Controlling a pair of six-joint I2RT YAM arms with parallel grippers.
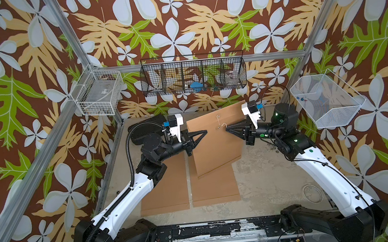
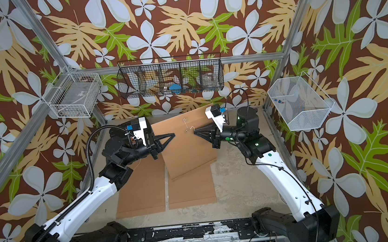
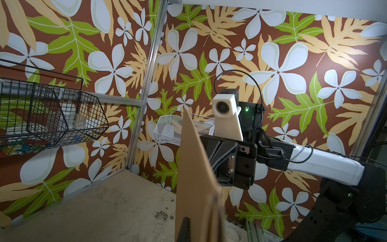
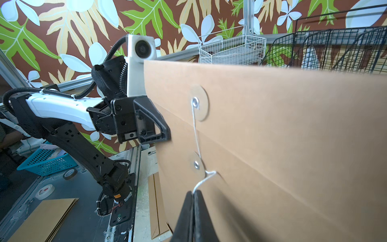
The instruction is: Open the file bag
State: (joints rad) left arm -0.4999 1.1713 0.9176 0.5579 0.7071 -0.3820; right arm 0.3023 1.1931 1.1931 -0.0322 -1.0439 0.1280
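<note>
Brown kraft paper is what I have between my arms: the bag [image 1: 216,138] hangs tilted in the air above the table [image 1: 266,180], its lower edge over two other bags [image 1: 215,189] that lie flat there. My left gripper [image 1: 205,132] is pressed together on the bag's side edge and carries it. My right gripper [image 4: 193,194] is closed too, its tips pinching the white string [image 4: 195,134] just beside the bag's face. In the right wrist view the string comes off the upper disc [image 4: 199,102] on the flap [image 4: 261,90], runs straight down to the lower disc [image 4: 196,164], bends round its side and leads out to my right tips. I see no stack of turns on either disc, so I judge the unwinding to be mostly done, with only that last catch at the lower disc holding. The flap lies flat against the bag, its edge closed across the face, so the opening itself is not yet made. What is left, as I read it, is to draw the string clear of the lower disc and then lift the flap while my left gripper steadies the bag. Whether anything is inside the bag I cannot tell.
</note>
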